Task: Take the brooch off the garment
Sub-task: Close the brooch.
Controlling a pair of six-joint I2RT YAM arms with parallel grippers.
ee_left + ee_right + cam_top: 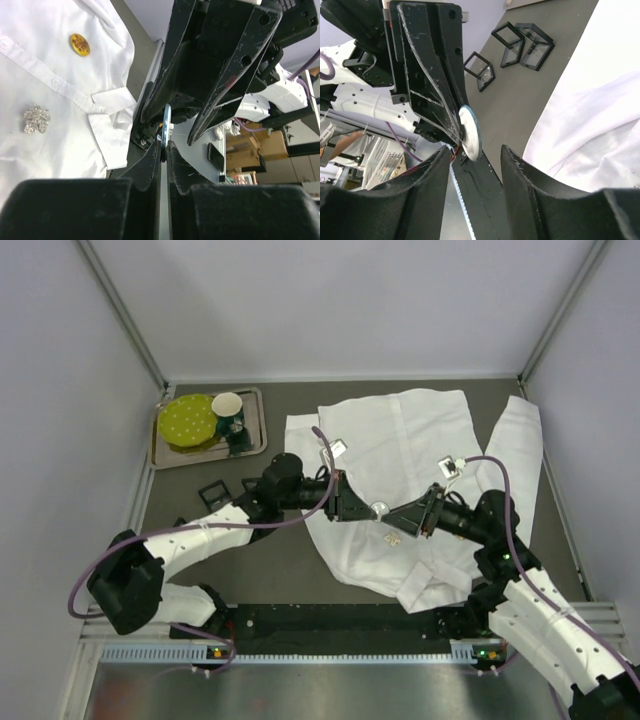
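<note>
The garment [400,440], a white creased shirt, lies spread over the right half of the table. Both grippers meet above its lower left part. My left gripper [165,142] is shut on the brooch [166,122], a thin round white disc with a bluish rim, seen edge-on here and lifted off the cloth. The right wrist view shows its white face [470,132] between the left fingers. My right gripper [475,149] stands open just before the disc, one finger on each side, not touching it. A yellow round pin [79,44] and a silver flower-shaped pin [36,120] sit on the shirt [50,90].
A metal tray [166,456] at the back left carries a yellow-green plate [188,420] and a cup [227,405]. Small black open frames [520,42] lie on the dark tabletop left of the shirt. Walls close the table in on three sides.
</note>
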